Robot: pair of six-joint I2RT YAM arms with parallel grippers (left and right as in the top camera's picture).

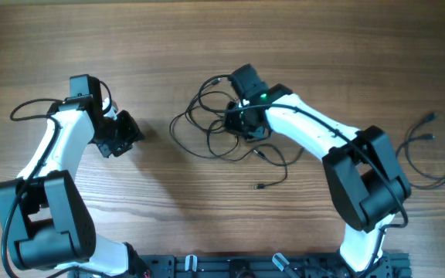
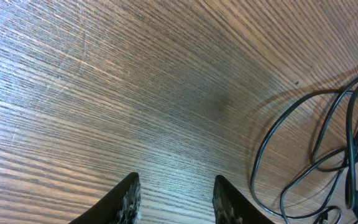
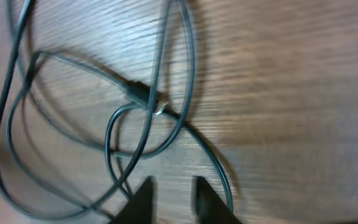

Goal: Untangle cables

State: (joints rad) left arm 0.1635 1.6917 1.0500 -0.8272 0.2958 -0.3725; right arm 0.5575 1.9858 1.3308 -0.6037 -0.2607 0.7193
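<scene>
Cables (image 1: 216,127) lie mostly knotted at mid-surface (image 1: 207,46); one separate cable (image 1: 410,154) rests well apart, far right. Right end effector (image 3: 169,202) hovers over the knot, fingers parted, empty. Left end effector (image 2: 176,205) is likewise open beside it. Judged: most untangling remains.
</scene>
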